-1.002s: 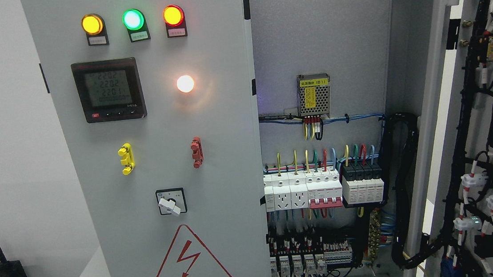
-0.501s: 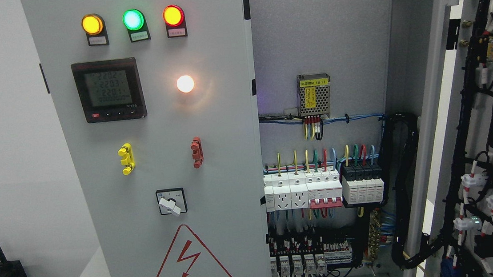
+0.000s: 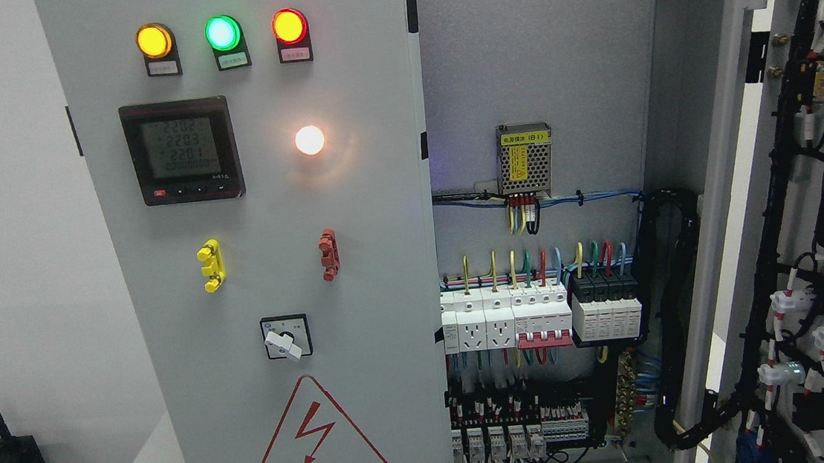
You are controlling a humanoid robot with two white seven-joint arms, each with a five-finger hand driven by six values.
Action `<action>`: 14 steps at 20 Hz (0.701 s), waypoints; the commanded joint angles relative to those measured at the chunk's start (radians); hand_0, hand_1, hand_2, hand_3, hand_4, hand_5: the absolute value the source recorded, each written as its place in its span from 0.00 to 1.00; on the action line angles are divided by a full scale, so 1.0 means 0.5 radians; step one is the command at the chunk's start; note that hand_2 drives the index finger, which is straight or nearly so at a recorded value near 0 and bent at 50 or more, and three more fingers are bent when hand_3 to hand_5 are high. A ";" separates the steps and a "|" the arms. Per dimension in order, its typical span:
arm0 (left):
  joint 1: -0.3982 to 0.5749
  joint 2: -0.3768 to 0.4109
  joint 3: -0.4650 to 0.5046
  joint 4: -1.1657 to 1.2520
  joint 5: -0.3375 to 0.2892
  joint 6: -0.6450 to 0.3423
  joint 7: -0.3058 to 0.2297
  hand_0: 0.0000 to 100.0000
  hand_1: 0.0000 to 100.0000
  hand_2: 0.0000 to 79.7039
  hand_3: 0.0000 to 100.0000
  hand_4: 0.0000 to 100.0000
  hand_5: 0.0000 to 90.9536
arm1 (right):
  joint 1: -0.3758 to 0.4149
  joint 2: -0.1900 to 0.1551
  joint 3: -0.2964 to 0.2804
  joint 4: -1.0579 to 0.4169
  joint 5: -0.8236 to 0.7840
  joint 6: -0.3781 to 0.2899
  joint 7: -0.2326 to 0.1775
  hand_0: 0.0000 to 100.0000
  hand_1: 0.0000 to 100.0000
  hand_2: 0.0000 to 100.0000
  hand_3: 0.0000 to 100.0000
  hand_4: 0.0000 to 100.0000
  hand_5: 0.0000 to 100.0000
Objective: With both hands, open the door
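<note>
Head view, electrical cabinet. Neither robot hand nor arm appears anywhere in the view, so whether the fingers are spread, curled or gripping cannot be told.

Left door [image 3: 357, 281]: closed, facing the camera, filling the left and middle of the view. On it, top row: yellow lamp [image 3: 153, 40], green lamp [image 3: 222, 32], red lamp [image 3: 289, 25], all lit. Below them a black meter [image 3: 181, 150] with a lit display, and to its right a glowing white lamp [image 3: 309, 140]. Lower: yellow handle [image 3: 211, 265] at left, red handle [image 3: 328, 254] at right, then a rotary switch [image 3: 285, 337] and a red warning triangle [image 3: 318, 441] with a lightning bolt.

Right door [image 3: 822, 225]: swung wide open at the far right edge, inner face showing black cable bundles and white connectors.

Between the doors the cabinet inside is exposed: a yellow-labelled power supply [image 3: 525, 160] on the back panel, a row of white breakers [image 3: 505, 316] below it, black-topped modules [image 3: 607, 308] just beside them on the right. The small parts at the bottom are probably relays; too small to confirm.
</note>
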 commanded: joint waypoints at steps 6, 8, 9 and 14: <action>-0.008 -0.022 0.053 -0.070 0.000 -0.001 -0.003 0.00 0.00 0.00 0.00 0.04 0.00 | -0.248 -0.035 0.010 -0.424 0.007 -0.014 0.049 0.00 0.00 0.00 0.00 0.00 0.00; -0.020 -0.031 0.056 -0.070 0.000 -0.001 -0.003 0.00 0.00 0.00 0.00 0.04 0.00 | -0.282 -0.035 0.007 -0.488 0.007 -0.014 0.031 0.00 0.00 0.00 0.00 0.00 0.00; -0.026 -0.034 0.056 -0.070 -0.003 -0.001 -0.003 0.00 0.00 0.00 0.00 0.04 0.00 | -0.306 -0.035 0.004 -0.513 0.007 -0.014 0.031 0.00 0.00 0.00 0.00 0.00 0.00; -0.106 -0.049 0.062 -0.067 0.000 -0.001 -0.003 0.00 0.00 0.00 0.00 0.04 0.00 | -0.487 -0.035 0.001 -0.583 0.007 -0.017 0.031 0.00 0.00 0.00 0.00 0.00 0.00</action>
